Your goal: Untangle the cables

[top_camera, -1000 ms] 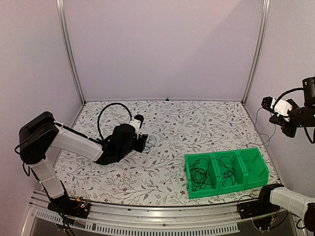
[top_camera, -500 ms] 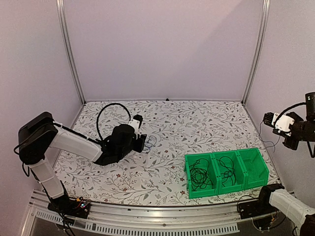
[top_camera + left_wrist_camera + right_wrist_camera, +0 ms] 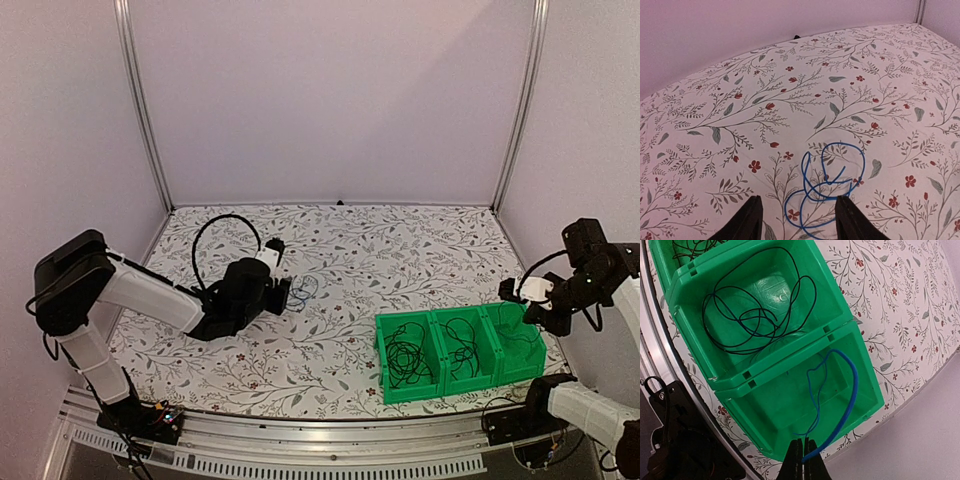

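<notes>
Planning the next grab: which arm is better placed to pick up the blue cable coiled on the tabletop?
Left. The left gripper, open, straddles the near end of the coiled blue cable. The right gripper is far off, shut on a second blue cable above the green bin.

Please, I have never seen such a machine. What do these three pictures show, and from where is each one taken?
These are two robot arms at a flowered table. One picture looks down from above. The other two come from a camera on each wrist. The left gripper is open, close to a loose blue cable lying on the table. The right gripper is shut on a second blue cable, which hangs over the end one of three green bins. The other two bins hold black cables.
</notes>
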Controlling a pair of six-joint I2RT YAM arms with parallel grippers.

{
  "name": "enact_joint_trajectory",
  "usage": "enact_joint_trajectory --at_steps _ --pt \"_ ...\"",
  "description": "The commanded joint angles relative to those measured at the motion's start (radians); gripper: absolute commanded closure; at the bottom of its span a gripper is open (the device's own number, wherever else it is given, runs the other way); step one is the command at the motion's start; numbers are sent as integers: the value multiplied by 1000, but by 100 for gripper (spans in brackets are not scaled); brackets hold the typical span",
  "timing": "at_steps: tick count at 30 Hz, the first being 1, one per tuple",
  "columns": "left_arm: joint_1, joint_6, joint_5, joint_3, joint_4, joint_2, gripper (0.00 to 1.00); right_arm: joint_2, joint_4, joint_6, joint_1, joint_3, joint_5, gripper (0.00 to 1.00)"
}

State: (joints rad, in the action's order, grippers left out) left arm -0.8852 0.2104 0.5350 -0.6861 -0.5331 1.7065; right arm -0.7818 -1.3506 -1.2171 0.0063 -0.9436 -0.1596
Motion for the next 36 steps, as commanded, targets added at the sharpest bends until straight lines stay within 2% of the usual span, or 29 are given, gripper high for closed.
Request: enact_joint_trajectory --at_steps 1,9,20,23,25,30,33,36 --pt "1 8 22 16 13 -35 50 -78 111 33 1 67 -22 100" --pt "2 6 41 30 21 -37 50 -203 288 51 1 237 75 100" --pt "6 -8 27 -15 48 -15 50 -435 434 161 1 258 106 99" --pt "18 16 1 -42 105 -33 48 -478 432 190 1 240 126 85" --pt "36 48 -34 -59 158 -47 48 -484 393 207 1 206 126 69" --pt "106 142 -195 -91 283 -71 47 -407 188 193 1 44 65 39" --pt "165 208 -304 -105 334 -64 48 -341 127 142 0 -52 74 27" --pt "236 250 -451 -111 333 -37 53 -320 132 119 1 -166 49 21"
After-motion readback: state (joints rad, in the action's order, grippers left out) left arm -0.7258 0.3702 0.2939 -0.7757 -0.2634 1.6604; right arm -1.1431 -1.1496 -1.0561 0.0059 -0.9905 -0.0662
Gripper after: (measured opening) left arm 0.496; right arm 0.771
